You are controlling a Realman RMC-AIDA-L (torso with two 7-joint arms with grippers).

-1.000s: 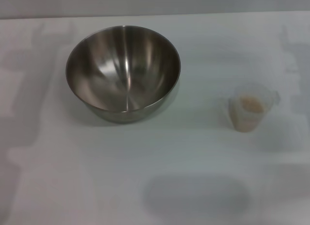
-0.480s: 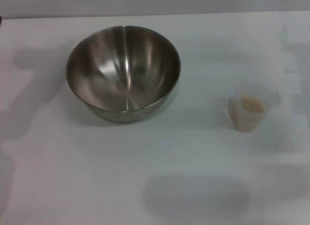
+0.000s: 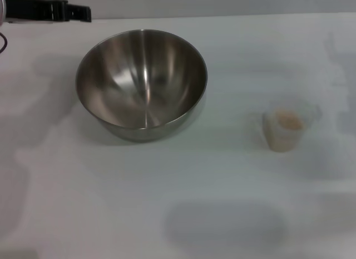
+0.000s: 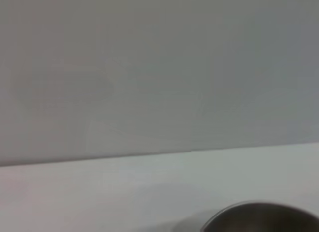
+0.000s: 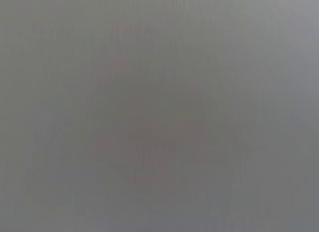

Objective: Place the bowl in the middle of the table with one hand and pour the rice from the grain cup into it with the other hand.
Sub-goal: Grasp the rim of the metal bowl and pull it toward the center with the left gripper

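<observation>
Steel bowl (image 3: 141, 83) sits near left pincer (image 3: 83, 14) (untouched).

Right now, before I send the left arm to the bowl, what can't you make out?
- Left gripper: head view's upper left corner cuts it off; open or shut unclear.
- Right gripper: in no view; right wrist view shows only flat grey.
- Bowl: left wrist view catches just a sliver of rim at the edge.
- Grain cup: rice depth too small to judge; handle faint.
</observation>
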